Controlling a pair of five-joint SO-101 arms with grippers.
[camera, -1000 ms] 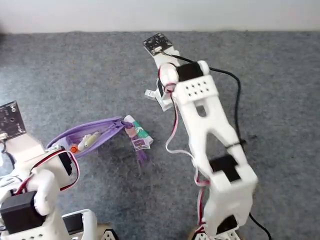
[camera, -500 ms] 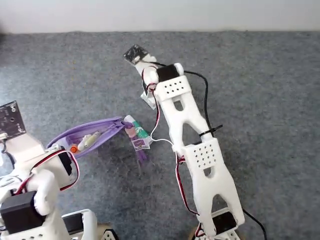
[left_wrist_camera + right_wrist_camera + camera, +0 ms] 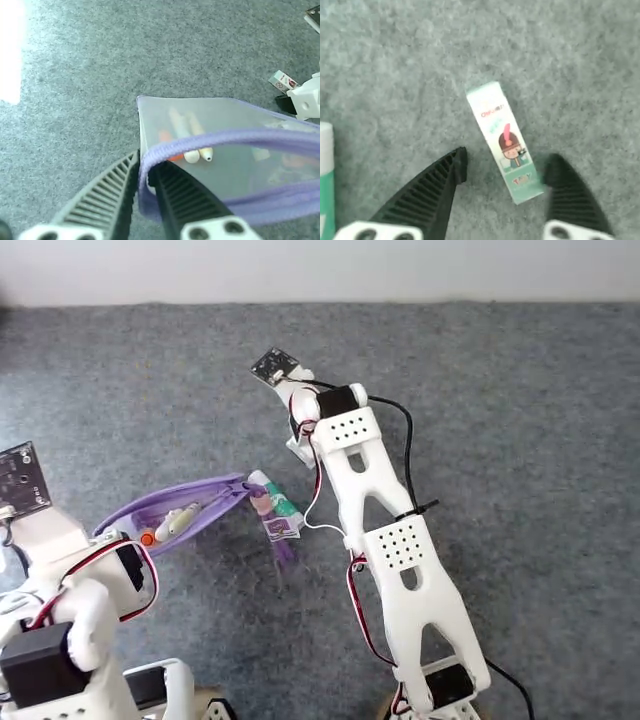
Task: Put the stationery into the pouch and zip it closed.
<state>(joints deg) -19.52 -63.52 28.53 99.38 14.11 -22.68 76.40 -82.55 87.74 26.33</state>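
A translucent purple pouch (image 3: 175, 512) lies open on the grey carpet, with white and orange pens (image 3: 192, 150) inside. My left gripper (image 3: 145, 172) is shut on the pouch's purple zipper edge (image 3: 210, 142) at its near-left end. A green-and-white tube (image 3: 275, 496) and a purple item (image 3: 284, 543) lie at the pouch's mouth. A small mint-and-white boxed eraser (image 3: 505, 145) lies flat on the carpet between the open jaws of my right gripper (image 3: 507, 162), not touched by either finger. In the high view my right gripper (image 3: 300, 438) points down just beyond the pouch's mouth.
Grey carpet (image 3: 520, 440) covers the table out to a white wall at the far edge. The right arm's white links (image 3: 390, 540) stretch from the near edge toward the middle, passing right of the pouch's mouth. The tube's end (image 3: 325, 175) lies close beside the right gripper.
The right arm has swung left and stretched out, bringing its gripper down over the small eraser box. The left arm and the pouch have stayed still.
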